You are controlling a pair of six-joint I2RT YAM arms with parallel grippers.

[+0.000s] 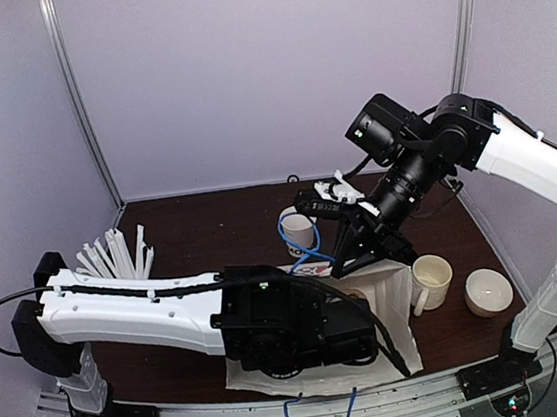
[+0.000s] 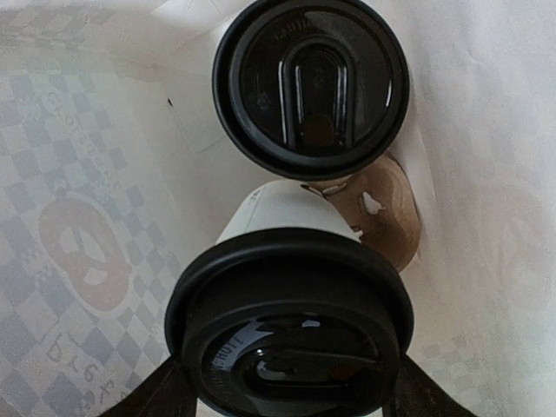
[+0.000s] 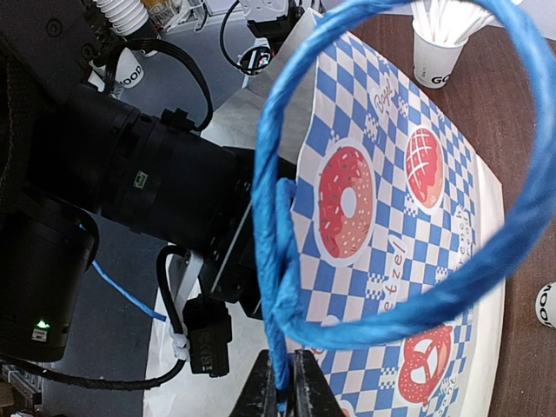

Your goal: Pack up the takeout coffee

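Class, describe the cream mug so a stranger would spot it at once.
Look at the brown table, near its right edge. Just right of the white paper bag stands the mug, with a low pale cup beyond it. Only the mug has a handle, and it is taller.

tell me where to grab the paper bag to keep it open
Pinch the blue rope handle near the foot of its loop, coming from the far side, clear of the left arm. The loop stands free of the bag and is thin enough for the jaws; the right gripper is shut on it so.
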